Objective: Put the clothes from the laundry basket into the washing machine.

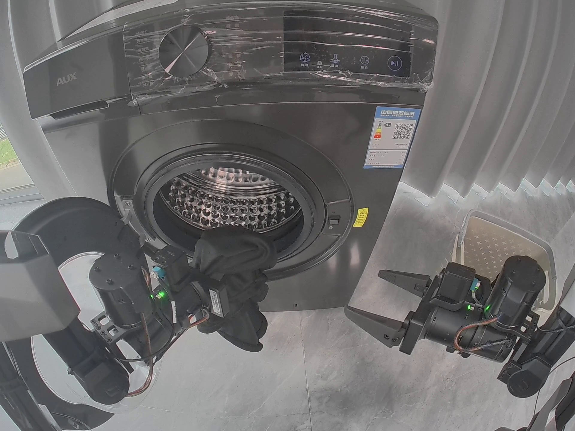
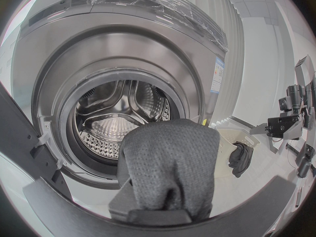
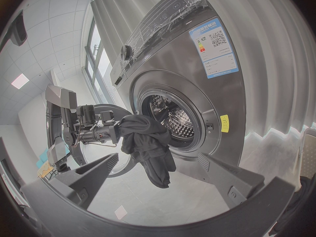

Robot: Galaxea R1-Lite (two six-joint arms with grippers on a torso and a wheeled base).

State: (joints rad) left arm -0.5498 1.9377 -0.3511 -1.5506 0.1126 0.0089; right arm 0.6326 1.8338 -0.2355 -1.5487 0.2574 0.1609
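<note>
Head view: closest, left gripper clamped on a dark garment, bunched at the lower lip of the washing machine mouth (door swung wide), tail hanging toward the floor. Right gripper spread open beside the laundry basket.

Left wrist view: the garment fronting the drum; another dark piece over the basket's rim.

Right wrist view: fingers wide apart.

The dark garment gripped in my left hand drapes over my fingertips and hides the lower lip of the drum opening. My right arm blocks the near side of the laundry basket, so its floor is hidden. The open door is cut off at the head view's left edge.
</note>
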